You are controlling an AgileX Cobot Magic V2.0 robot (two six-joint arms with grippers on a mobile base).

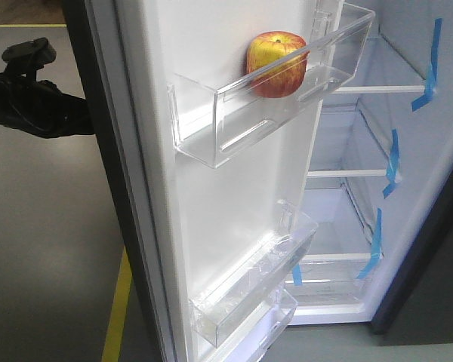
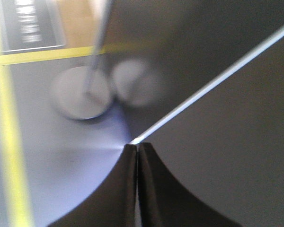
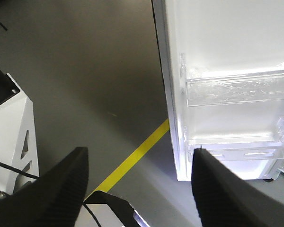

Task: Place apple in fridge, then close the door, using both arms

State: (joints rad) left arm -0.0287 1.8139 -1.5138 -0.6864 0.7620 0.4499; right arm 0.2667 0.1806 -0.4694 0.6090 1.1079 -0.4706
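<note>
Left hand [image 2: 136, 150]: fingers pressed together with nothing between them. The tips sit at the end of a thin bright edge on a dark grey panel [image 2: 227, 142]. The wrist view is blurred, so I cannot tell whether they touch it.
Left arm [image 1: 41, 113]: black, reaching in from the left of the front view toward the outer side of the door [image 1: 234, 196]. Its end is hidden behind the door's edge.
Right hand [image 3: 141, 151]: fingers spread wide, holding nothing. It hangs over the grey floor [image 3: 85, 71], just beside the lower end of the door's white back.
Apple [image 1: 277, 64]: red with yellow patches, sitting in the upper bin [image 1: 211, 128] on the door, toward the bin's right end.
Door: swung open, white inner side facing the front camera. Two more clear lower bins [image 1: 249, 286] show no contents.
Fridge [image 1: 340, 302]: open on the right, with a brightly lit white lining. White-edged glass shelves [image 1: 347, 173] are stacked one above another, and strips of blue tape [image 1: 392, 158] run down the right wall.
Floor: plain grey, crossed by a yellow line [image 1: 119, 302] near the foot of the door.
</note>
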